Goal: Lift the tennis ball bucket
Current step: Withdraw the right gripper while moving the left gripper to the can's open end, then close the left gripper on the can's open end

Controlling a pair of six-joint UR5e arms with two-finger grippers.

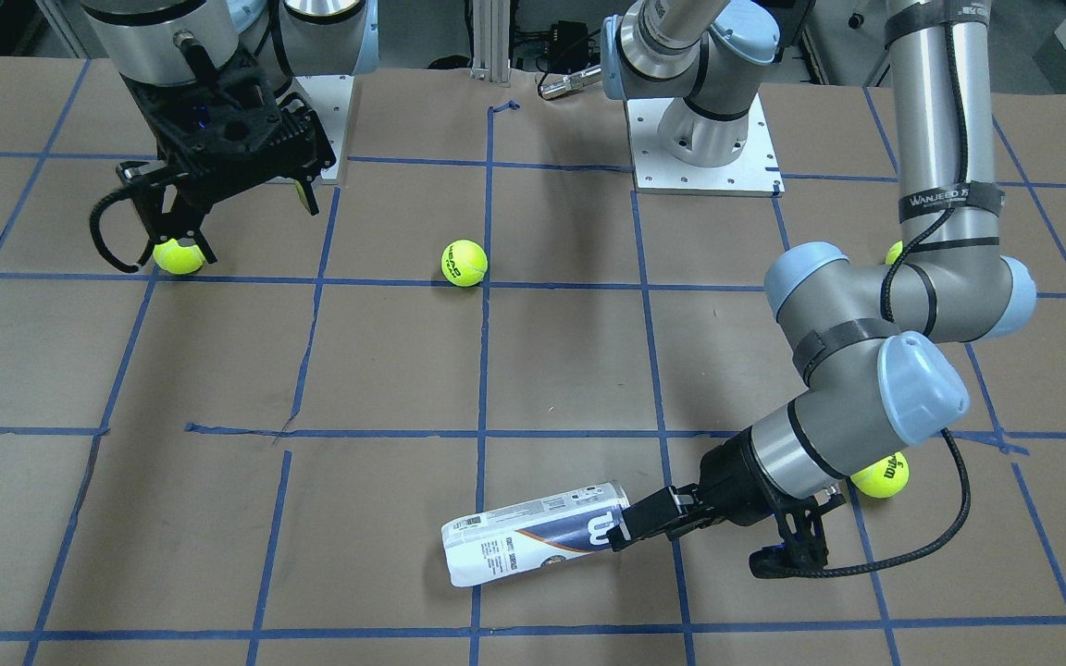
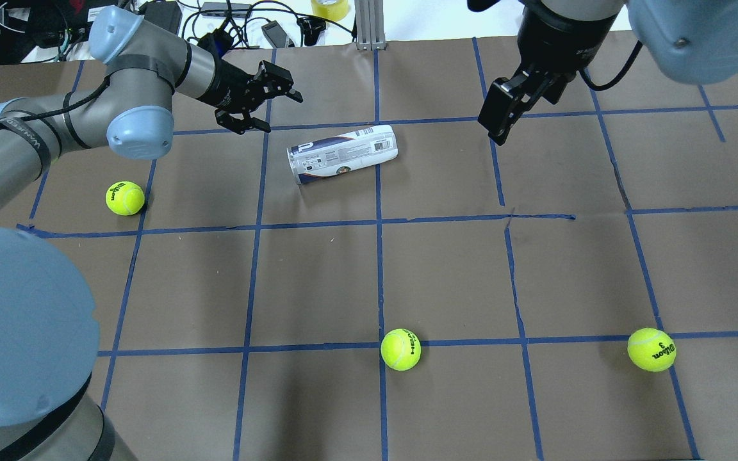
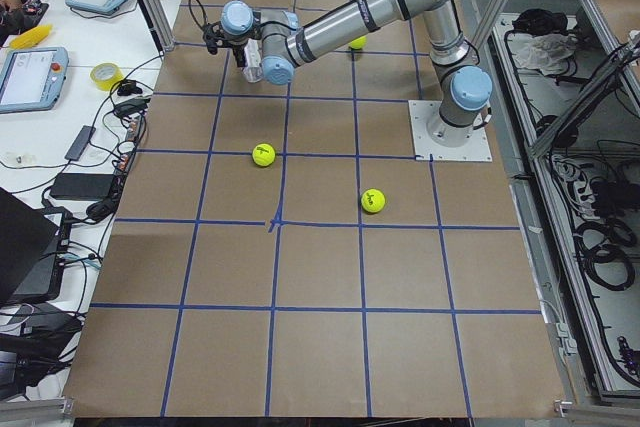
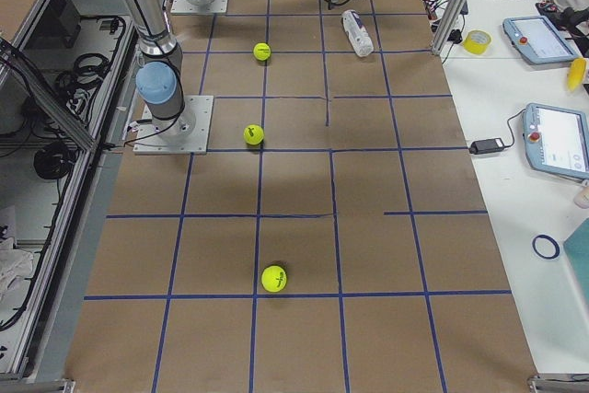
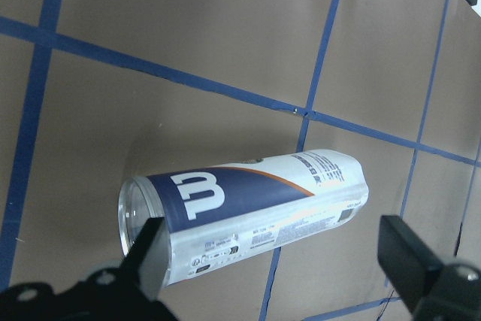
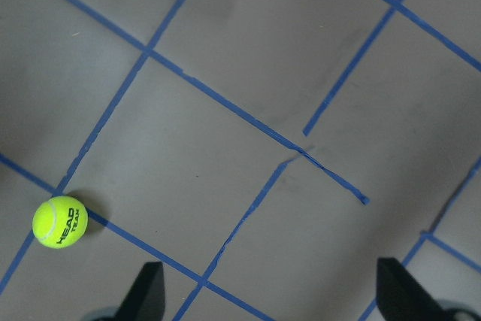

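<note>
The tennis ball bucket (image 2: 343, 152), a slim clear plastic can with a white and navy label, lies on its side on the brown paper table with blue tape lines (image 2: 318, 275). It is on the far side from the robot and a bit to its left. The left gripper (image 5: 272, 244) hangs just above the end with the clear round rim. Its two black fingers are spread wide and hold nothing. The right gripper (image 6: 270, 295) is up in the air well to the other side, and its fingers are spread wide too. I think the step now is to come down and grab. To do it well, the left gripper should put one finger on each long side of the can, near the middle, then squeeze softly, because the round can may roll or tip from one end. There is lots of bare table around the can. The five yellow-green tennis balls (image 2: 400, 349) are well apart from it. The far table edge, with black cables (image 2: 241, 19) behind it, is near, so going straight up looks safest.
</note>
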